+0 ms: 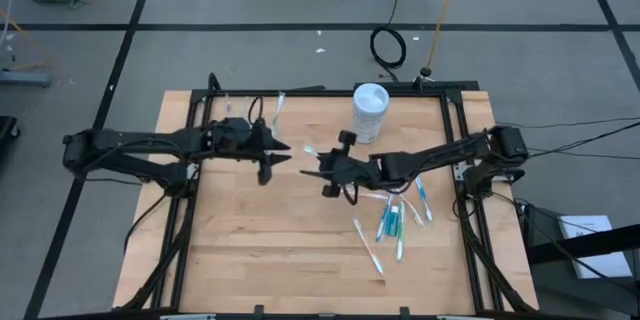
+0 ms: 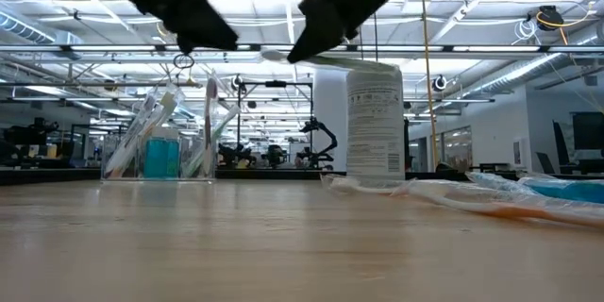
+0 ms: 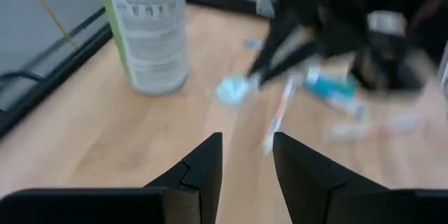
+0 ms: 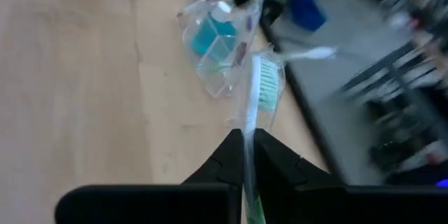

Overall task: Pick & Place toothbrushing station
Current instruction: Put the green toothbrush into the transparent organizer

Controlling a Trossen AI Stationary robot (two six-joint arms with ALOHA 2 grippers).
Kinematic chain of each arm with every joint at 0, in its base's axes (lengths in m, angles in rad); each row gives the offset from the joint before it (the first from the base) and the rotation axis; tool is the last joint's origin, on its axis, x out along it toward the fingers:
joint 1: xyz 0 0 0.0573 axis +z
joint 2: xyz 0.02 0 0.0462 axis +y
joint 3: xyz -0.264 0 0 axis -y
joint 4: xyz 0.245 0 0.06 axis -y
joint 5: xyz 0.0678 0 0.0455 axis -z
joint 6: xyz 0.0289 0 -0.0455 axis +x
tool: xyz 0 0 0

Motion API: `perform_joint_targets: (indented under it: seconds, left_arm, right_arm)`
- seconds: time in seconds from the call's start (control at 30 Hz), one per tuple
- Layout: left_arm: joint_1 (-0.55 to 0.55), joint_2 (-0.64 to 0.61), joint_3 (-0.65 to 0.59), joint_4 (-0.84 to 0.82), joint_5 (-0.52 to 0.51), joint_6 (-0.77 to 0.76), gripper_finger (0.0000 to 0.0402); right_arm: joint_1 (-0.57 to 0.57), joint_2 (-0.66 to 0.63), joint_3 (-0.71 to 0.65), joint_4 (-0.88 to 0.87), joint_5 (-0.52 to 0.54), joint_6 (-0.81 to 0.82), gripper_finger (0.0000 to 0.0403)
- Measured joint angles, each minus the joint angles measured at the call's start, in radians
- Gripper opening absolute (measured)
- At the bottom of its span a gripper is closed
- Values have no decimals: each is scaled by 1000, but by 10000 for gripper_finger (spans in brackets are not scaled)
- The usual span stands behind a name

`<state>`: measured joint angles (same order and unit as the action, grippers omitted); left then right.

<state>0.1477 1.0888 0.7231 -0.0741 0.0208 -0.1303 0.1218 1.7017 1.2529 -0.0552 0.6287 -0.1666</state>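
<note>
My right gripper (image 1: 312, 172) hangs over the middle of the table, shut on a thin pale toothbrush with green bristles (image 4: 263, 87) in a clear wrapper. The brush also shows in the low view (image 2: 316, 57), well above the wood. The clear plastic cup (image 4: 215, 36) stands on its base at the far left, holding toothbrushes and a blue toothpaste tube (image 2: 161, 157). Several more toothbrushes and blue tubes (image 1: 396, 218) lie flat on the table's right half. My left gripper (image 3: 246, 159) is open and empty, raised between the cup and my right gripper. My right gripper pinches the toothbrush's handle (image 4: 248, 147) between its two fingers. The brush runs along the fingers and its bristle head sticks out past the fingertips. It is lifted clear of the table. How far back the handle reaches is hidden by the fingers.
A tall white cylindrical container (image 1: 370, 110) stands at the far middle, close behind my right gripper. Black frame rails (image 1: 455, 130) run along the table's edges. Bare wood (image 1: 260, 250) lies at the near left.
</note>
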Motion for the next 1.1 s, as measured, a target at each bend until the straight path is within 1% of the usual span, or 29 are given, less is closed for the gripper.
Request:
perform_joint_targets:
  seconds: [0.07,0.13,0.2,0.3,0.4,0.57,0.8,0.97,1.03,1.1]
  left_arm:
    - [0,42,0,64,-3,-96,134]
    - [0,87,0,125,-1,-168,134]
    - [0,122,0,150,5,-225,134]
    - [0,164,0,183,8,-310,134]
    - [1,195,0,223,14,-352,134]
    - [2,204,0,286,38,-340,134]
    - [-1,204,0,293,35,-340,134]
    - [-5,204,0,322,49,-296,132]
    - [-6,204,0,333,55,-293,124]
    - [-7,204,0,334,57,-287,106]
  right_arm:
    - [12,-9,-53,74,24,-119,12]
    - [20,-10,-108,194,25,-246,14]
    - [29,-10,-166,323,28,-351,18]
    - [34,-9,-245,495,30,-456,19]
    - [36,-9,-292,599,41,-520,14]
    - [29,-12,-303,638,30,-527,15]
    - [27,-11,-303,690,21,-506,17]
    - [29,-11,-303,715,22,-500,17]
    - [30,-11,-302,716,20,-500,17]
    - [30,-11,-302,713,20,-500,17]
